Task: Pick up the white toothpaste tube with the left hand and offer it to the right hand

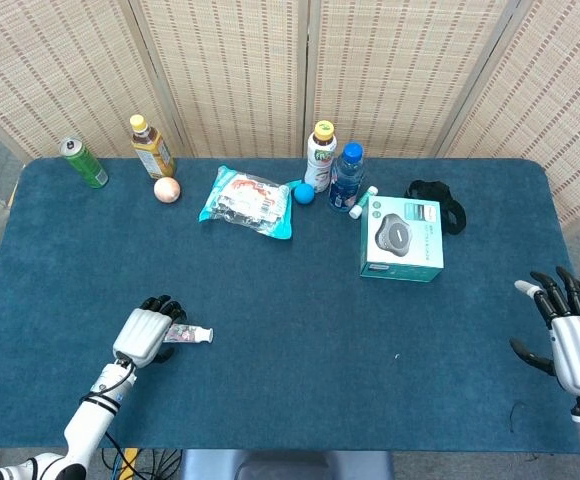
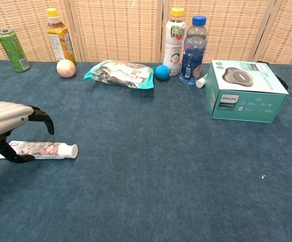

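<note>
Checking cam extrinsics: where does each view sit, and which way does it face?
Head view: high above the near table edge, looking steeply down; shows left hand and right hand.
Chest view: low at the near edge, looking across toward the screen; shows only the left hand.
Shared: toothpaste tube, teal box, bottles.

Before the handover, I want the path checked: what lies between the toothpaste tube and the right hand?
Bare blue cloth only, as the head view shows. The toothpaste tube and right hand sit at opposite ends; the boxed gadget lies farther back.
</note>
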Motion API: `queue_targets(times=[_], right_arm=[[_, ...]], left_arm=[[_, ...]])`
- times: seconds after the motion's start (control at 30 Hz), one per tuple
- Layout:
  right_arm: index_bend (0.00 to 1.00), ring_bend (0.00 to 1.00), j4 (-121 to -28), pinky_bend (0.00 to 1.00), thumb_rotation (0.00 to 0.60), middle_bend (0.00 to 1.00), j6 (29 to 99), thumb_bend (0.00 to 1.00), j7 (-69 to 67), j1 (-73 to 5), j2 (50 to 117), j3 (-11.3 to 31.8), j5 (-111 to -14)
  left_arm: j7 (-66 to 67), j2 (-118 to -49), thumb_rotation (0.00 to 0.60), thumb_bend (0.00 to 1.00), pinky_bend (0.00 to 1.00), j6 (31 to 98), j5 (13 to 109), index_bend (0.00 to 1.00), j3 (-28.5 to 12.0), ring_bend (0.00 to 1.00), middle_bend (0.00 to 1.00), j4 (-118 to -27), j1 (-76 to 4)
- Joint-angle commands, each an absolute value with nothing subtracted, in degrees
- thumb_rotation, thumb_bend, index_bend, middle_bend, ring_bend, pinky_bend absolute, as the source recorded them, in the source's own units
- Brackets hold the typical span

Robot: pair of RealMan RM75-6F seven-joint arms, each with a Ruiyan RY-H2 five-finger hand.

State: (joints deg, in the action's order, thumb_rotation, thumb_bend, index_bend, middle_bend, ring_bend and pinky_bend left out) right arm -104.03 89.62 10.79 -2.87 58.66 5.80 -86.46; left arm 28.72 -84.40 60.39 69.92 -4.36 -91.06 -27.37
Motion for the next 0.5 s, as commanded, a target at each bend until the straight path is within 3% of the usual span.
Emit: queue_targets(times=[0.03, 0.5], right_arm=[[0.27, 0.02, -103.77, 0.15, 0.600, 0.19, 89.66, 0.07, 10.42, -2.77, 58.66, 5.69, -86.53], [0.27, 0.02, -102.29, 0.15, 0.600, 0.19, 90.56, 0.07, 7.65, -2.21, 58.58, 5.52, -87.33]], left_arm=[[30.19, -85.18, 0.600, 0.22, 0.15, 59.79, 67.93, 0.31, -4.58, 0.12, 0.22, -90.93, -28.02], [32.74, -88.23, 0.600, 0.22, 0.15, 60.95, 63.01, 0.35, -4.96, 0.11, 0.22, -89.37, -29.06]])
